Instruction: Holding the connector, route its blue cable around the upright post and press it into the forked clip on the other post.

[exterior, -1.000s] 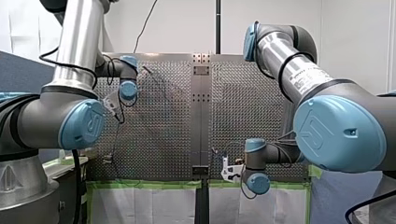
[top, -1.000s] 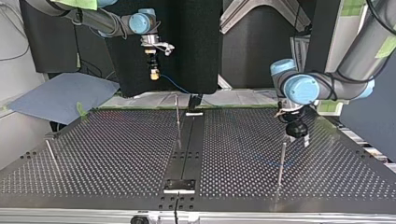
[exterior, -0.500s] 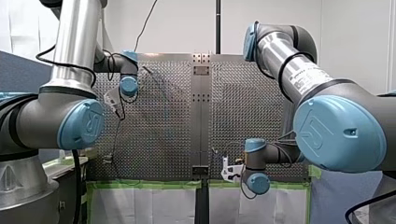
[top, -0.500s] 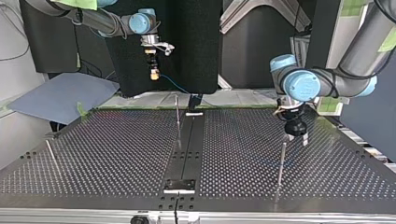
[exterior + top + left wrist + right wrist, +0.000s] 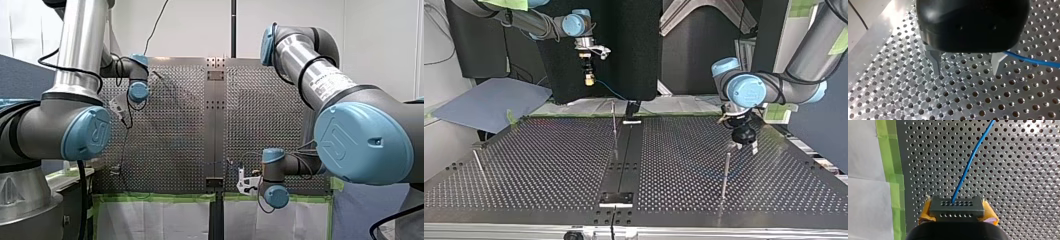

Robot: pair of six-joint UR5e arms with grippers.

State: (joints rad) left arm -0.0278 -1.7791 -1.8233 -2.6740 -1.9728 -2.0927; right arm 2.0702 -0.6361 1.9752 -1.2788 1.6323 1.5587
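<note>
Right gripper [image 5: 958, 214] clamps its yellow pads [image 5: 990, 216] on both sides of the black connector [image 5: 956, 204], held raised over the edge of the perforated table [image 5: 549, 160] nearest the arms, at the top view's left. The blue cable [image 5: 973, 157] runs out of the connector's face and away over the holes. My left gripper [image 5: 966, 67], fingers spread with nothing between them, hangs low over the table just behind a thin upright post [image 5: 725, 170] at the top view's right, the cable running off from beside its pale finger.
</note>
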